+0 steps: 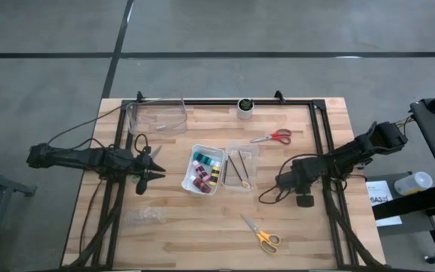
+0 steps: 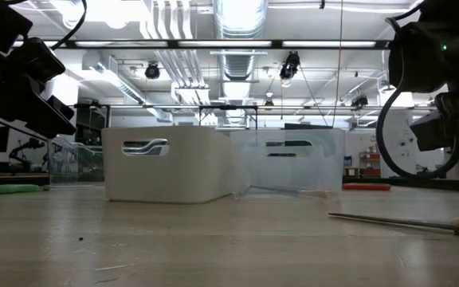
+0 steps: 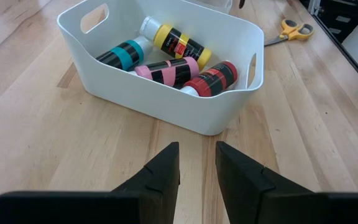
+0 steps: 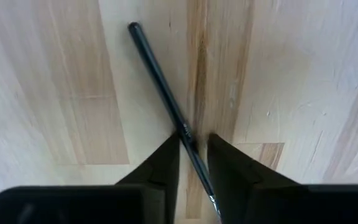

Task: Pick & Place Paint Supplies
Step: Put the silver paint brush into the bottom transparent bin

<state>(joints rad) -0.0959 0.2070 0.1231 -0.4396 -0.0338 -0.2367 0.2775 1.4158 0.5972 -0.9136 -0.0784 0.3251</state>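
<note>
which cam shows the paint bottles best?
Left wrist view: all four paint bottles lie plain in the white bin. High view shows them small; low view shows only the bin's wall; right wrist view shows none.

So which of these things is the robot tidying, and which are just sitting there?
For the job: paint bottles in the white bin; brush under the right gripper; red scissors; yellow scissors.
Just lying about: small white cup; clear box; left gripper, waiting beside the bin.
</note>
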